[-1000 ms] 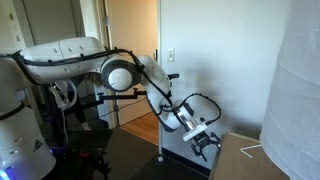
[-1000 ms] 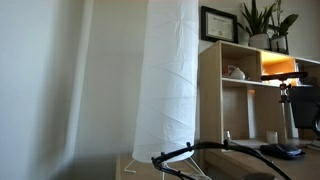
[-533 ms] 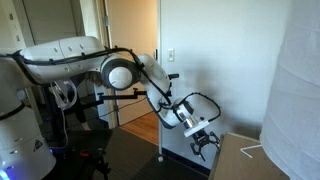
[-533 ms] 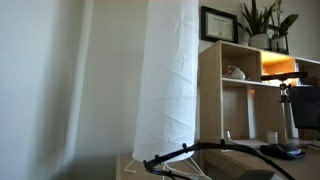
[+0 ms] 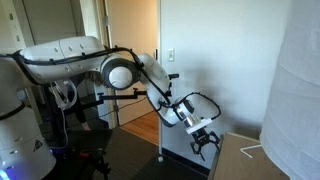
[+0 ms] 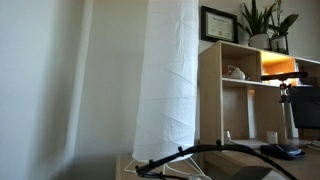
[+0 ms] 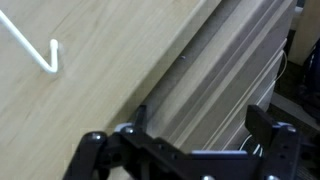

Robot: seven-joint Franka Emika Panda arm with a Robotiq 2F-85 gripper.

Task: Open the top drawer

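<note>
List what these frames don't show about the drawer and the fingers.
- Drawer handle: in no view. The wrist view shows only the wooden top and stepped front edges.
- Drawer fronts: an exterior view cuts off the cabinet at its bottom edge.
- Fingers: bases cut off by the wrist view's bottom edge.
- Gripper: small and dark in an exterior view. Beside the white shade, only a cable shows.

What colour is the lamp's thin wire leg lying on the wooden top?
White. The leg shows best in the wrist view.
</note>
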